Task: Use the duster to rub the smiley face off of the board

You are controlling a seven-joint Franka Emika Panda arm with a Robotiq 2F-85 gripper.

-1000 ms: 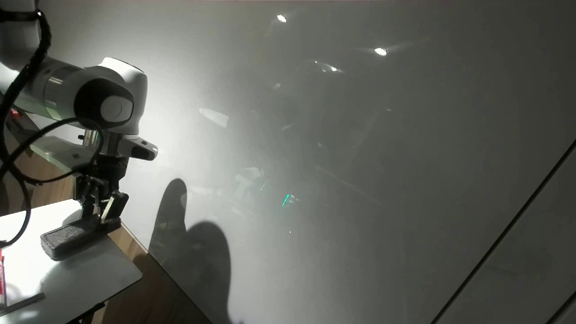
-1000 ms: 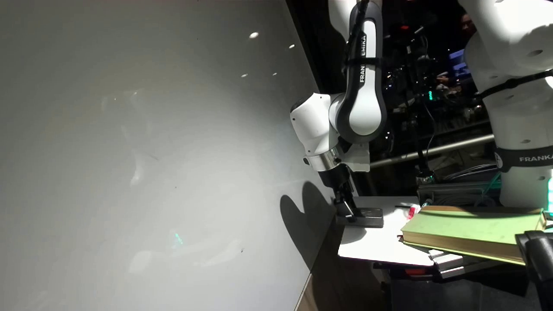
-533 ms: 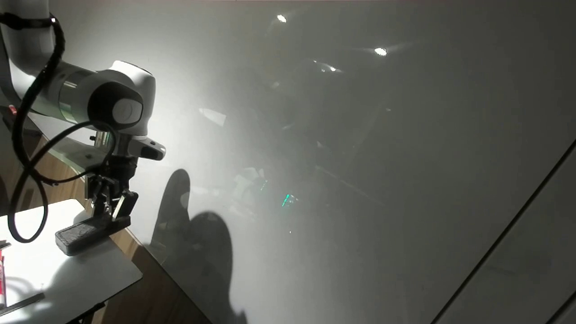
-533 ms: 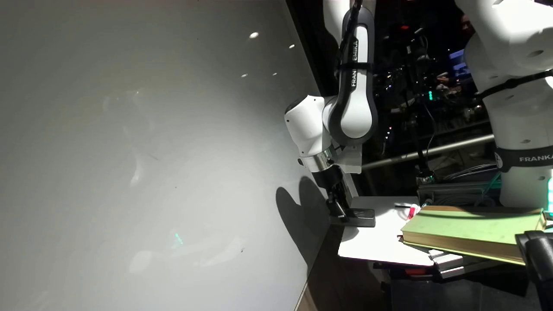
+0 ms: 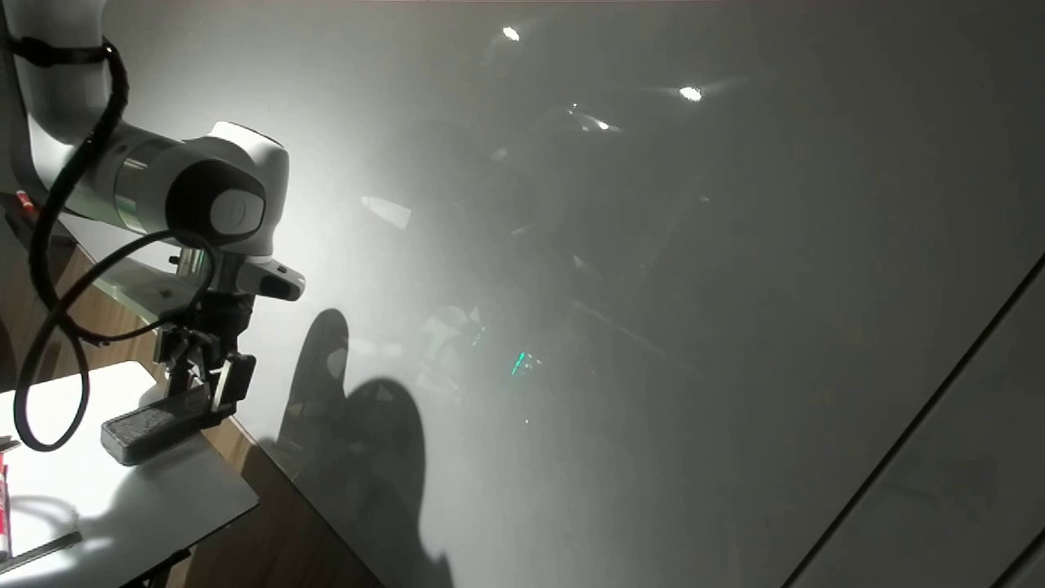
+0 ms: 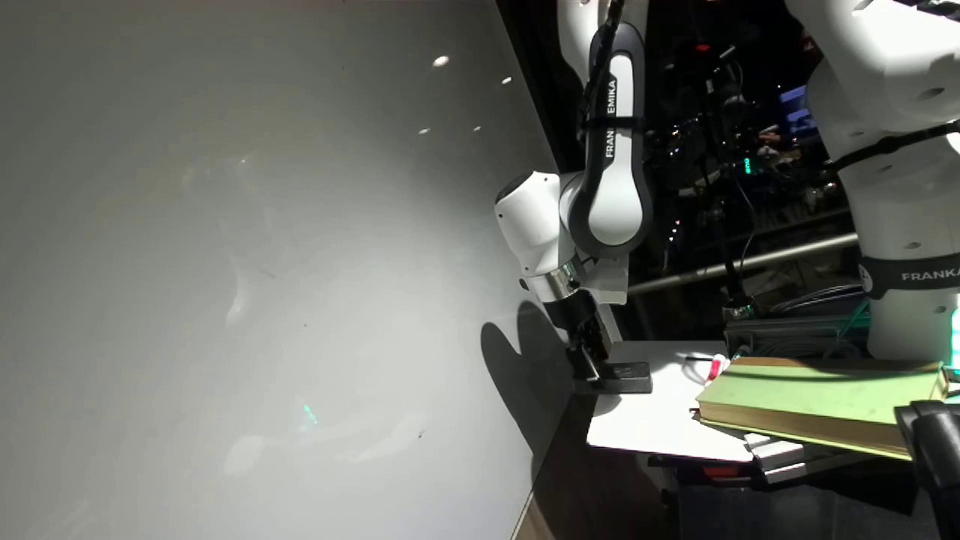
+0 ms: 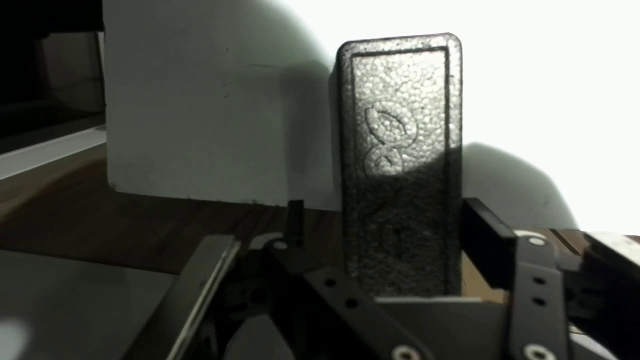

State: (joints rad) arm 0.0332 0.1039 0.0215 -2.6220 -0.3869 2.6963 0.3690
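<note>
We're seeing the fingers [image 7: 487, 245] standing wider than the whiteboard eraser [image 7: 400, 150] between them, gripping nothing; it's overhanging the edge of the white tabletop [image 7: 210, 130]. On the whiteboard [image 5: 653, 457] beside that tabletop, we're making out no smiley face; we're guessing wiping's done, retreat remaining.

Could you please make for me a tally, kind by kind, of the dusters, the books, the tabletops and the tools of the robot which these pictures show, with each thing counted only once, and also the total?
Duster: 1, dark grey
Book: 1, light green
Tabletop: 1, white
Tool: 1, its jaws open
Total: 4
</note>
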